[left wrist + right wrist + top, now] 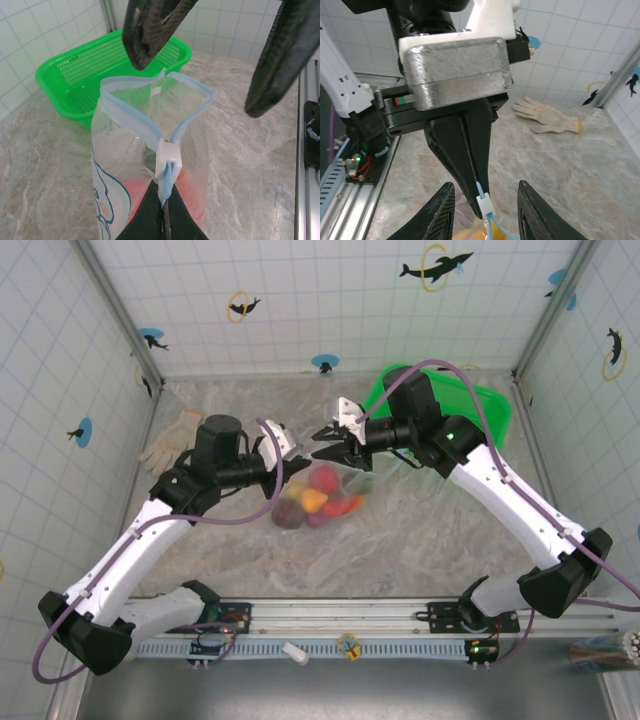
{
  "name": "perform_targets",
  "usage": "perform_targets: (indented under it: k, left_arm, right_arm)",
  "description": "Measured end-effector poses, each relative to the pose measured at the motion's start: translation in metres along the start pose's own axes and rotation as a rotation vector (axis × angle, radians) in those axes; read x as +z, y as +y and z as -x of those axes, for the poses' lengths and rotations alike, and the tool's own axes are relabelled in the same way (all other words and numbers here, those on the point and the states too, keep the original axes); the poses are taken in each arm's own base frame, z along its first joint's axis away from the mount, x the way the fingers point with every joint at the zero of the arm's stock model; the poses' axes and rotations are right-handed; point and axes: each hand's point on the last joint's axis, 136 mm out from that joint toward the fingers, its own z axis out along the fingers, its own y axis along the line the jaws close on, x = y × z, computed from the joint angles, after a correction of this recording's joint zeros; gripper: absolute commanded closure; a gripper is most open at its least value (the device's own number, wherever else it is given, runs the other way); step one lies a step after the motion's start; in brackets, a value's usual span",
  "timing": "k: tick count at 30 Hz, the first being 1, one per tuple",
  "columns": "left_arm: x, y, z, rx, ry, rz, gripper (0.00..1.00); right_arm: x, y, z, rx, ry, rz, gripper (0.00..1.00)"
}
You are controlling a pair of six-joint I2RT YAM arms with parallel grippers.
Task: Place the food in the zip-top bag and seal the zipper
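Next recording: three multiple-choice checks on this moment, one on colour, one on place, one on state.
1. The basket is: A green; B red; C blue.
2. The glove lies: A in the basket; B flat on the table; C across the basket's rim.
3. The left gripper is: A wide open; B shut on the zipper; C shut on the glove.

Key: 1 A, its mesh walls are bright green. 2 B, it rests on the marbled top, apart from the basket. 3 B, its fingers pinch the pale-blue strip's end below the white slider.
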Motion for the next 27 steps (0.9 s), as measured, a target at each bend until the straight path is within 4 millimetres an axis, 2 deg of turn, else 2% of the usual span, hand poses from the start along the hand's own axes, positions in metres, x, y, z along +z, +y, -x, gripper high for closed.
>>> perform_targets:
  k: [5, 16, 25, 27]
  left_arm:
    - [0.000, -0.002, -0.001, 0.001, 0.003, -0.012, 1.00]
    - [-0.002, -0.005, -0.002, -0.001, 0.007, -0.019, 1.00]
    - [-0.005, -0.007, -0.002, -0.001, 0.006, -0.022, 1.00]
    - [-0.005, -0.008, -0.003, -0.005, 0.011, -0.023, 1.00]
  right_arm:
    - [0.002, 0.005, 0.001, 0.006, -0.015, 0.027, 0.63]
    - [0.024, 0.011, -0.029, 0.077, 0.029, 0.065, 0.67]
    - [0.027, 0.007, -0.031, 0.084, 0.026, 0.048, 0.91]
    - [0.028, 0.008, -0.032, 0.082, 0.026, 0.049, 1.00]
